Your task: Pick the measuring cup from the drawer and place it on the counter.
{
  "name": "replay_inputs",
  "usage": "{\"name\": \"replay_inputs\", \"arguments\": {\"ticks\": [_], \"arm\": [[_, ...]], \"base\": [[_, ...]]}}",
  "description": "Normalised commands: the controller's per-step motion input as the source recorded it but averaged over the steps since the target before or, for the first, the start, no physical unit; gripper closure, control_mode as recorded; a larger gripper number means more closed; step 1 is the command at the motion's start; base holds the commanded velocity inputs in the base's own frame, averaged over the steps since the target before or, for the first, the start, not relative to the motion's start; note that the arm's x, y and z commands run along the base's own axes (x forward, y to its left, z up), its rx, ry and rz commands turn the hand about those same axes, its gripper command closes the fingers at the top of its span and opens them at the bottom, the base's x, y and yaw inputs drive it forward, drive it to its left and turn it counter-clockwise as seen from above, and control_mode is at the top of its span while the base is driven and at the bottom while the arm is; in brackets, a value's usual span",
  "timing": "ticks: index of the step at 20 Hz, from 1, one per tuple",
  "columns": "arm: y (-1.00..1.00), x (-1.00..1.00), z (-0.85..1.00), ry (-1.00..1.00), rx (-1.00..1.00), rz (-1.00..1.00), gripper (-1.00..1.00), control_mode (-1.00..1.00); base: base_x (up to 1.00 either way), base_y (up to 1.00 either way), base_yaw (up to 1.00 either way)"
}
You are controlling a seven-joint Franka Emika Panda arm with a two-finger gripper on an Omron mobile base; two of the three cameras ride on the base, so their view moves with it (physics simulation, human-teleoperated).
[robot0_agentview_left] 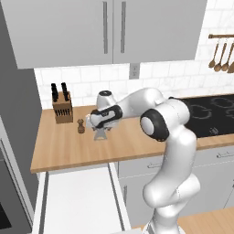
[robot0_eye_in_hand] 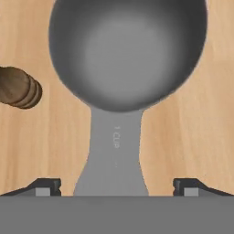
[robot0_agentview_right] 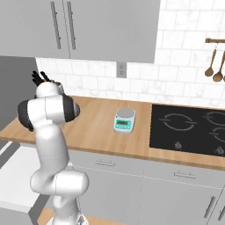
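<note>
The tool (robot0_eye_in_hand: 117, 187) hangs right over the worktop (robot0_agentview_left: 68, 146), fingertips (robot0_eye_in_hand: 45, 186) spread wide, one on either side of the cup's flat handle and clear of it. Nothing gripped. The cup (robot0_eye_in_hand: 125, 59) sits on the wood below the hand, bowl up, handle pointing toward the front edge between the fingers. From the left base view the cup (robot0_agentview_left: 100, 134) shows just under the hand, near the back left of the worktop. The pepper mill (robot0_agentview_left: 81, 126) stands just beside it, and the knife block (robot0_agentview_left: 62, 109) a little further back. The drawer (robot0_agentview_left: 80, 201) stands pulled open below the worktop edge, white inside.
</note>
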Motion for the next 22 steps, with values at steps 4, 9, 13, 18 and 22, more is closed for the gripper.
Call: {"name": "replay_inputs", "arguments": {"ticks": [4,9,13,18,22], "arm": [[-0.29,-1.00,0.64,-0.20,0.00,0.01,-1.00,-1.00],[-0.75,-0.99,0.61,-0.20,0.00,0.08,-1.00,-1.00],[-0.92,-0.64,0.69,-0.06,0.00,0.09,-1.00,-1.00],[-0.76,-0.46,0.92,0.00,0.00,0.03,-1.00,-1.00],[-0.40,-0.50,0.97,0.02,0.00,0.00,-1.00,-1.00]], "base": [[0.00,0.00,0.00],[0.00,0.00,0.00],[0.00,0.00,0.00],[0.00,0.00,0.00],[0.00,0.00,0.00]]}}
